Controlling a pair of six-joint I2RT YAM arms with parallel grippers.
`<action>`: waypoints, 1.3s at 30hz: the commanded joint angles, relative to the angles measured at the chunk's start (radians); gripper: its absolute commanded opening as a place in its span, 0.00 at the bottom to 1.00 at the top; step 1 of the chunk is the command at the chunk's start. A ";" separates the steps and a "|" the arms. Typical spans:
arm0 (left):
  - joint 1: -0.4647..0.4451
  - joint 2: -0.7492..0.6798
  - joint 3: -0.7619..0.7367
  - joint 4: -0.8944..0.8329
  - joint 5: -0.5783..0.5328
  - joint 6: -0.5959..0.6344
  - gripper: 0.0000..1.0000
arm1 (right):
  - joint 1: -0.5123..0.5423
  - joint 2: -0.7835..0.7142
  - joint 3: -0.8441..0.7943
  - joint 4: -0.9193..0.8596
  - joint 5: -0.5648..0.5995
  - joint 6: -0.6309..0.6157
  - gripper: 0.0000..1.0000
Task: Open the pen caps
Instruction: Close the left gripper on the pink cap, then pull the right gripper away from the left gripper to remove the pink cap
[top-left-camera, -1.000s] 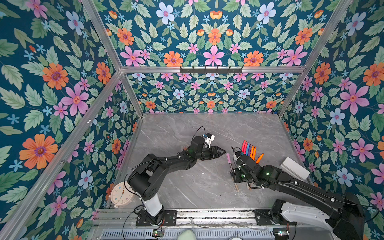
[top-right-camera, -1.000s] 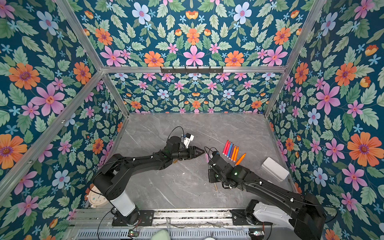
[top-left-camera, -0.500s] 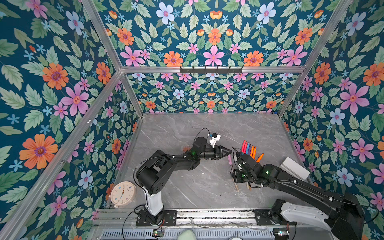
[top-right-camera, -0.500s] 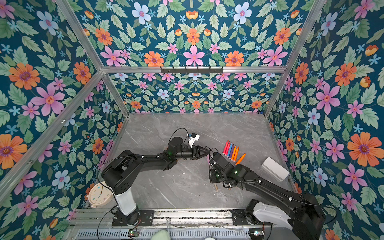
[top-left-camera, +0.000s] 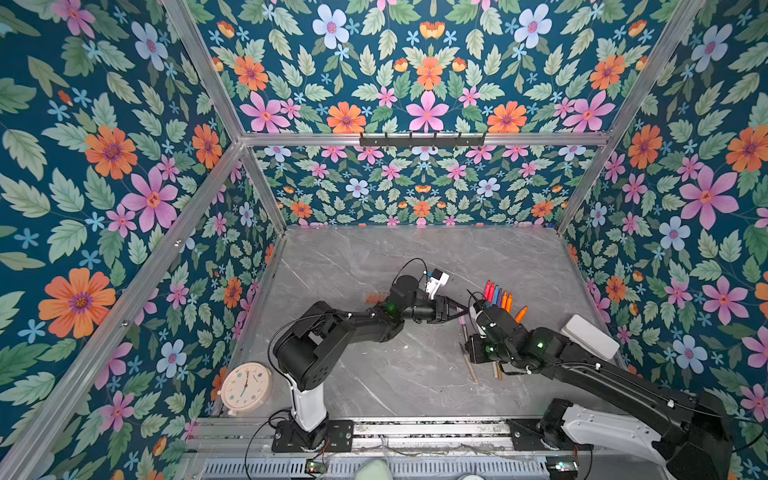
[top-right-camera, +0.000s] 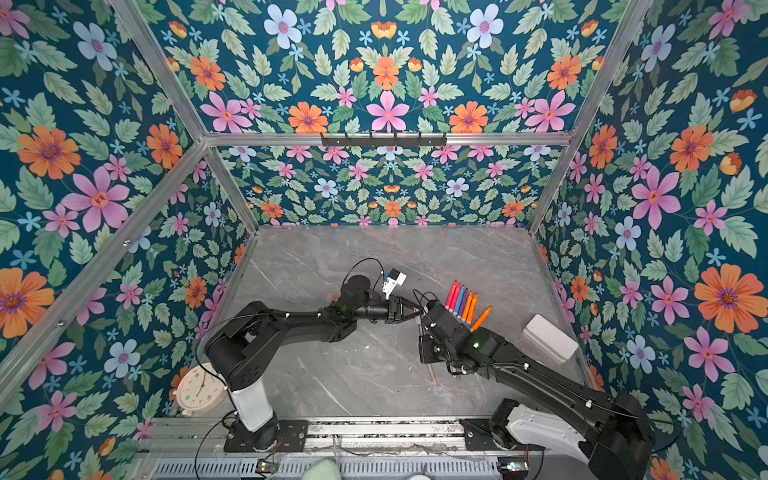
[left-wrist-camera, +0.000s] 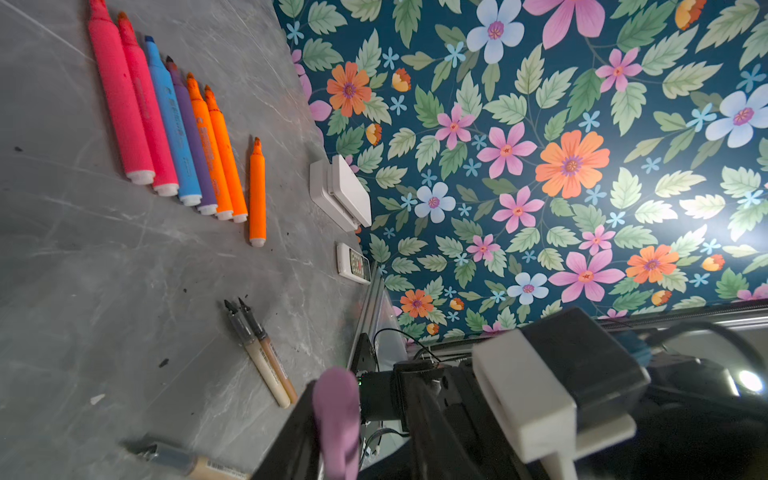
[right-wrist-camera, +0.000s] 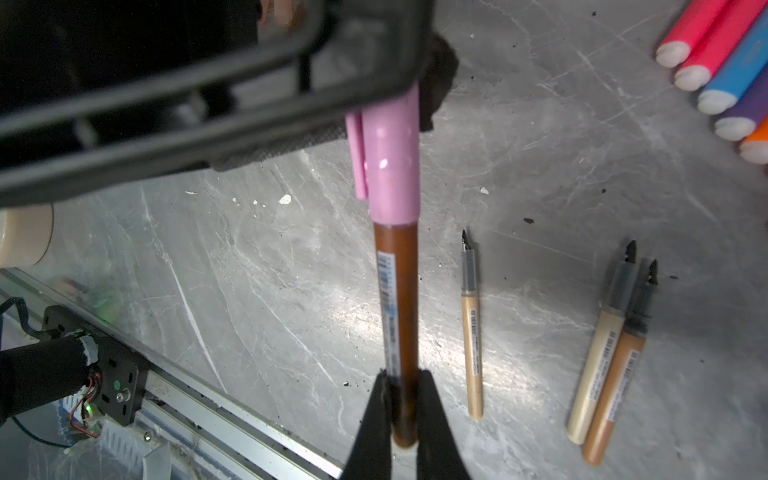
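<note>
My right gripper (right-wrist-camera: 405, 376) is shut on the tail of a brown pen barrel (right-wrist-camera: 397, 299), held above the table. The pen's pink cap (right-wrist-camera: 392, 166) is still on its far end. My left gripper (left-wrist-camera: 358, 378) has reached across and stands open around that pink cap (left-wrist-camera: 336, 415); the cap lies against one finger, with a gap to the other. In both top views the two grippers (top-left-camera: 457, 311) (top-right-camera: 424, 332) meet at mid-table. A row of uncapped coloured markers (top-left-camera: 496, 297) (top-right-camera: 461, 301) lies just behind them.
One orange marker (left-wrist-camera: 257, 195) lies apart from the row. Three uncapped beige and tan pens (right-wrist-camera: 473, 332) (right-wrist-camera: 602, 353) lie under the right arm. A white box (top-left-camera: 590, 336) and a remote (left-wrist-camera: 353, 264) sit by the right wall. A clock (top-left-camera: 246, 386) leans at the front left.
My left gripper has moved right, up to the pen held by the right gripper, and its jaws have narrowed around the pink cap. The right arm has stayed still.
</note>
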 joint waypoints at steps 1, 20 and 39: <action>-0.010 -0.006 0.010 0.033 0.047 0.015 0.34 | -0.006 -0.006 0.000 -0.014 0.027 -0.007 0.00; -0.028 -0.018 0.013 0.029 0.062 0.023 0.00 | -0.009 -0.025 -0.006 -0.024 0.036 -0.007 0.30; 0.128 -0.009 0.181 -0.012 -0.060 -0.033 0.00 | 0.070 0.062 -0.056 0.076 0.031 0.051 0.00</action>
